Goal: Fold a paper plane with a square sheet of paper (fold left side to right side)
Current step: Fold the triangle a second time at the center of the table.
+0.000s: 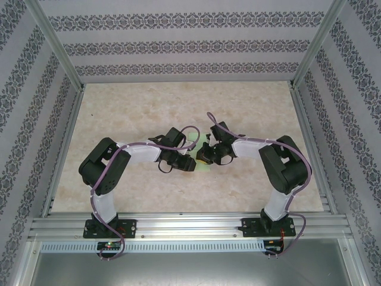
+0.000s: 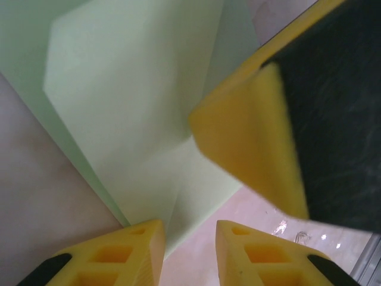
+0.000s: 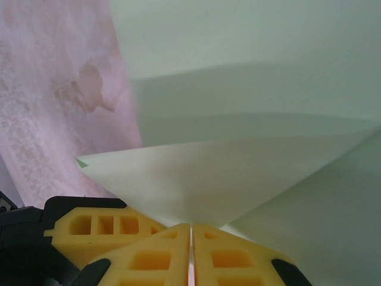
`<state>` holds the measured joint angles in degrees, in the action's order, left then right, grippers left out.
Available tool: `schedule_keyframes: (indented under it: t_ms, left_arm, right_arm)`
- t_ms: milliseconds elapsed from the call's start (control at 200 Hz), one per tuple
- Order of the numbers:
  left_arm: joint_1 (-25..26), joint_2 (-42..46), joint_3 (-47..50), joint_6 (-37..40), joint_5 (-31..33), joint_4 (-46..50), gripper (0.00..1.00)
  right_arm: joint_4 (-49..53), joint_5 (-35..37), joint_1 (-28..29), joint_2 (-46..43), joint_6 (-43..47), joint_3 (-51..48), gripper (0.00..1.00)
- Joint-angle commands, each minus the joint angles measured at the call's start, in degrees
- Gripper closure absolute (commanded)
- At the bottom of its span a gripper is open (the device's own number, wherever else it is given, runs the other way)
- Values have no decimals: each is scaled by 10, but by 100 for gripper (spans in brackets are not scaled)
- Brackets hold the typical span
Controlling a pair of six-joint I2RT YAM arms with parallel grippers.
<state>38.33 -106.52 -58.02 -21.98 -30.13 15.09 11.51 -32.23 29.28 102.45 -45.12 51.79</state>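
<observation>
paper [image 2: 131, 107] lying folded at centre of table [image 1: 178, 107] | left gripper [image 2: 188, 231] hovering over its edge, jaws standing partly apart, gripping nothing | right gripper [image 3: 190, 229] pressing fingertips together at paper's fold, pinch unclear

Robot test cell in a lab or workshop: bare aluminium frame [image 1: 58, 47], wallpaper-patterned wall panels [image 1: 178, 44], marble-look tabletop [image 1: 149, 107], left arm [image 1: 102, 167] and right arm [image 1: 286, 167] bolted to a slotted rail [image 1: 190, 225] at the near edge.
</observation>
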Motion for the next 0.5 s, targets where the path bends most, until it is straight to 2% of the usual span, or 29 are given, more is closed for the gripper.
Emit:
schedule_keyframes:
  t_ms: [0, 300, 500]
  left_arm:
    - [6, -25, 17, 6, 29, 7, 68]
    - [7, -29, 14, 8, 33, 12, 68]
    - [8, -33, 17, 11, 37, 17, 68]
  right_arm:
    - [-22, -13, 8, 10, -14, -2, 89]
    - [-21, -5, 10, 43, -19, 4, 89]
    - [30, 34, 8, 57, 12, 20, 89]
